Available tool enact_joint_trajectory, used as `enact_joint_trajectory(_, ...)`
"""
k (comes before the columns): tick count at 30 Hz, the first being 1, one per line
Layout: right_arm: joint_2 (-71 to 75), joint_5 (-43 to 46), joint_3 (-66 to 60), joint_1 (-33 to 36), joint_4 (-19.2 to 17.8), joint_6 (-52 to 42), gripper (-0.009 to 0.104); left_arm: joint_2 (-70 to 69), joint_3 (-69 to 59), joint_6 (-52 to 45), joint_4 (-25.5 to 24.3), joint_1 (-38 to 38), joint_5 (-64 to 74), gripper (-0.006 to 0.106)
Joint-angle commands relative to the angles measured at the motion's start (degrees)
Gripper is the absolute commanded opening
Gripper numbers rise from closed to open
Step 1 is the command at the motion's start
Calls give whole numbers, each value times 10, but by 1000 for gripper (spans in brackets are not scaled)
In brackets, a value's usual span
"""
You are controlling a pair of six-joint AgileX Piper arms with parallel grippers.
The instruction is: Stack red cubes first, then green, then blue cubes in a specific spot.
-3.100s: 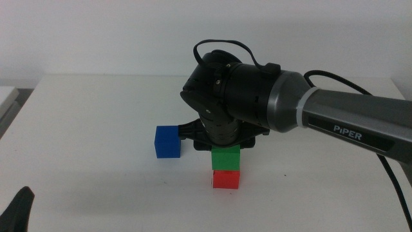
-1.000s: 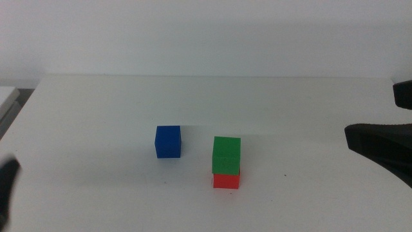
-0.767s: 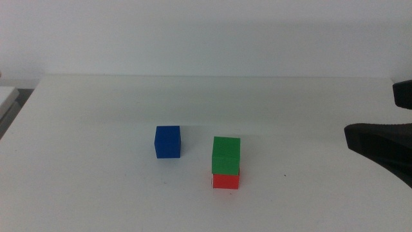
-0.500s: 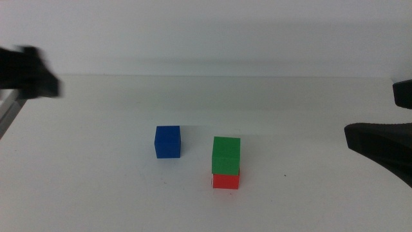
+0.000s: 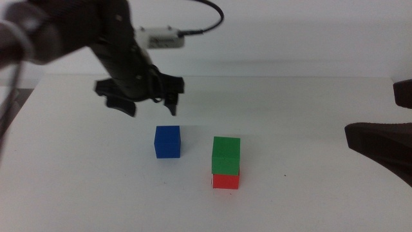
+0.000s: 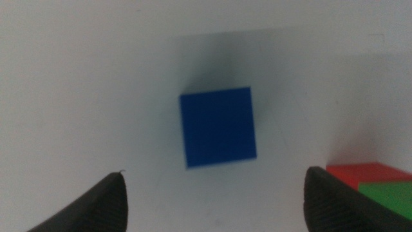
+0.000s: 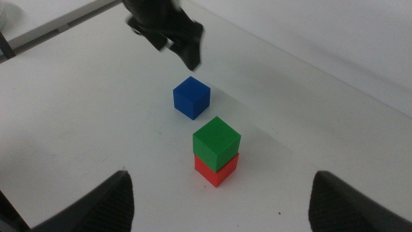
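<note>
The green cube [image 5: 226, 155] sits on the red cube [image 5: 225, 181] at the table's front middle. The stack also shows in the right wrist view, green [image 7: 216, 142] on red [image 7: 217, 169]. The blue cube [image 5: 167, 141] stands alone on the table to the stack's left. My left gripper [image 5: 151, 107] is open and empty, hovering above and just behind the blue cube. In its wrist view the blue cube [image 6: 217, 126] lies between the spread jaws of the left gripper [image 6: 214, 173]. My right gripper [image 5: 373, 116] waits open and empty at the right edge. The marked spot is hidden.
The white table [image 5: 309, 109] stretches to a back edge below the wall. A tiny dark speck [image 5: 285, 174] lies to the right of the stack. The left arm's cable [image 5: 212, 16] loops above it. A pale object's corner [image 5: 6, 96] shows at the far left.
The right gripper left the green cube on the red one and drew back to the right. The left arm swung in from the left and now hovers over the blue cube.
</note>
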State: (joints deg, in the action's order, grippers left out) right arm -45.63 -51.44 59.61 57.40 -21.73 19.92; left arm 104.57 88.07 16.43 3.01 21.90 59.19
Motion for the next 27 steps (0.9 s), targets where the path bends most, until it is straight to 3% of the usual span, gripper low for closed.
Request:
enact_joint_trajectory(1, 3, 5, -1, 0, -3, -3, 93, 40, 27, -7, 22, 4, -2, 94)
enact_joint_trajectory(13, 3, 5, -1, 0, -3, -3, 93, 147, 46, -1, 20, 4, -47, 93)
enact_joint_trajectory(17, 3, 5, -1, 0, -3, -3, 93, 174, 46, -1, 17, 4, -46, 85)
enact_joint_trajectory(19, 3, 5, -1, 0, -3, -3, 93, 181, 46, -19, 27, 3, -46, 72)
enact_joint_trajectory(22, 3, 5, -1, 0, -3, -3, 93, 168, 46, -43, 50, -2, -25, 40)
enact_joint_trajectory(25, 3, 5, -1, 0, -3, -3, 93, 113, 46, 11, 2, 9, 12, 9)
enact_joint_trajectory(27, 3, 5, -1, 0, -3, -3, 93, 65, 46, 58, -30, 33, 31, -2)
